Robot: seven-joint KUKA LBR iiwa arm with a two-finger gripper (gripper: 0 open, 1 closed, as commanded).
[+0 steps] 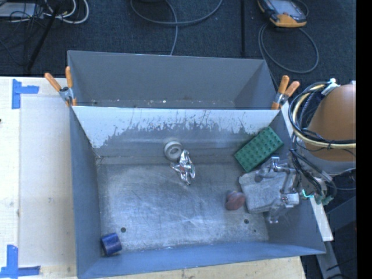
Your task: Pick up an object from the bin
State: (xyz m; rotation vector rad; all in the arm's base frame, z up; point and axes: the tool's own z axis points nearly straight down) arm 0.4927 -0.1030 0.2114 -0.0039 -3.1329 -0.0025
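A grey metal bin (pixel 163 92) is seen from above. Its floor is scuffed, with whitish scratches heaviest toward the 12 o'clock wall. The bin is set on a pale wooden board with dark carpet beyond it, and black cables (pixel 174 16) are looped across the carpet at 12 o'clock.

The arm (pixel 334 121), capped with an orange cover and wrapped in cables, is brought in from 3 o'clock. The gripper (pixel 274 192) is lowered at 3 o'clock in the bin, close to the right wall. The fingers (pixel 278 167) are spread apart, so the jaws are read as open. They are placed either side of the right edge of a pale grey block (pixel 256 193), which lies flat on the floor at 3 o'clock. Contact with the block cannot be told.

A green studded plate (pixel 258 149) is leaned against the slope at 2 o'clock, just above the block. A crumpled shiny foil piece (pixel 185 168) is found near the centre, and a grey ring (pixel 172 150) is set just beside it at 12 o'clock. A small reddish-brown lump (pixel 235 200) is seen touching the block's left side at 4 o'clock. A small blue cylinder (pixel 110 244) is left in the 7 o'clock corner, well apart from everything else.
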